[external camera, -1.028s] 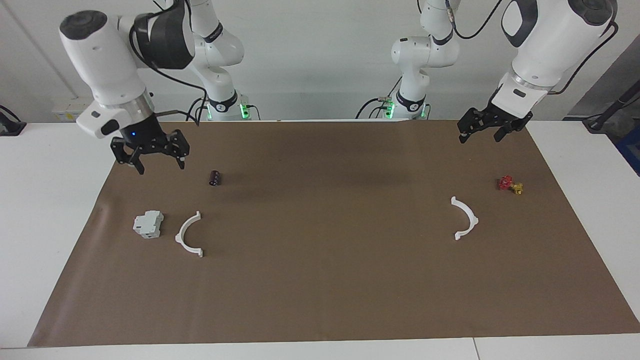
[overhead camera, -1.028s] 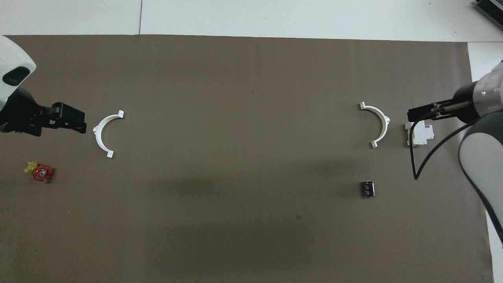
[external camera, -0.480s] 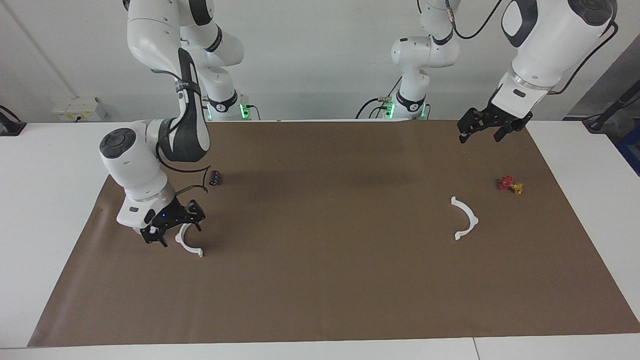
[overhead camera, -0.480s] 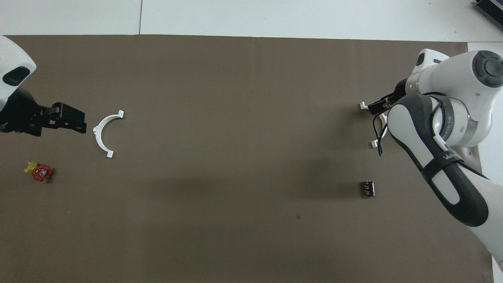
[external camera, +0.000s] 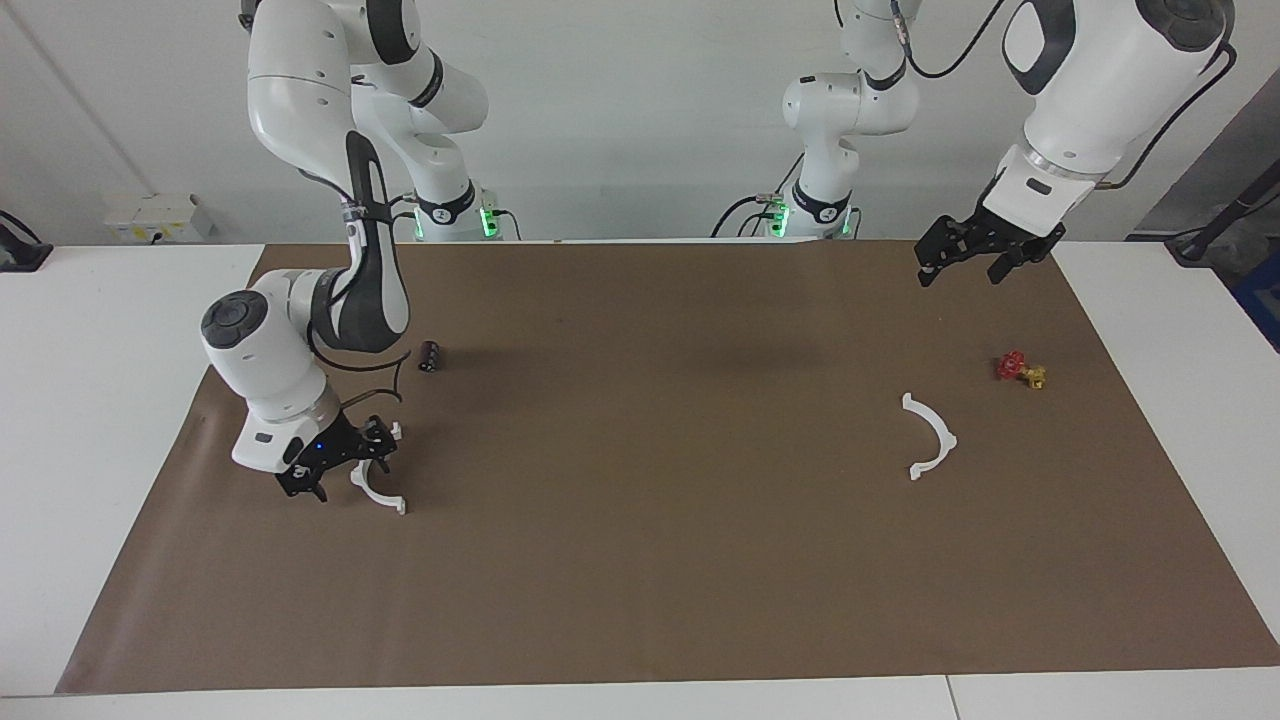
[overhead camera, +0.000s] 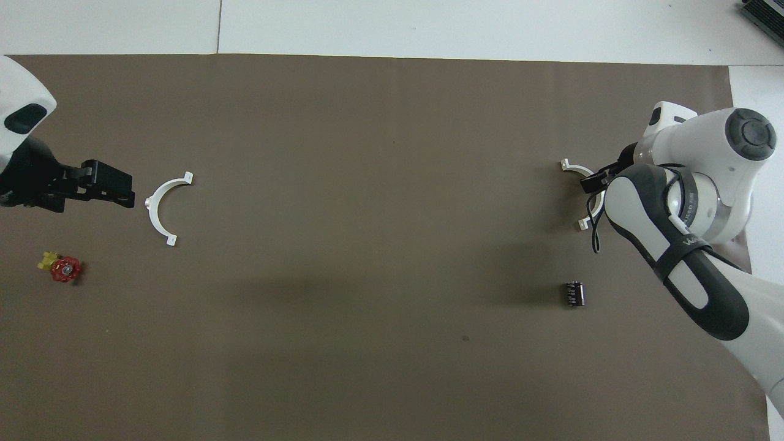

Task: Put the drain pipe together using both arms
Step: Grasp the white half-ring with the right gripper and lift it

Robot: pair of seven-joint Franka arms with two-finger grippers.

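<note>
Middle of brown mat [external camera: 640, 480]: open, wide passage between the two half-rings.
Right arm's end: right gripper [external camera: 340, 468] low over one half-ring [external camera: 378, 492]; dark cylinder [external camera: 430, 356] nearer to the robots.
Left arm's end: red-and-yellow valve [external camera: 1020, 369] near other half-ring [external camera: 930, 437].

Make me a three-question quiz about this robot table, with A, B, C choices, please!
1. Where is the right gripper?
A. Down at a white half-ring
B. Over the red valve
C. On the small dark cylinder

2. How many white half-rings lie on the brown mat?
A. One
B. Two
C. Four

3. What is the left gripper doing?
A. Holding a half-ring
B. Pressing the valve
C. Hanging open in the air, holding nothing

Answers: 1 A, it sits low at the half-ring at the right arm's end. 2 B, another half-ring lies near the red valve. 3 C, its fingers are spread and empty.
</note>
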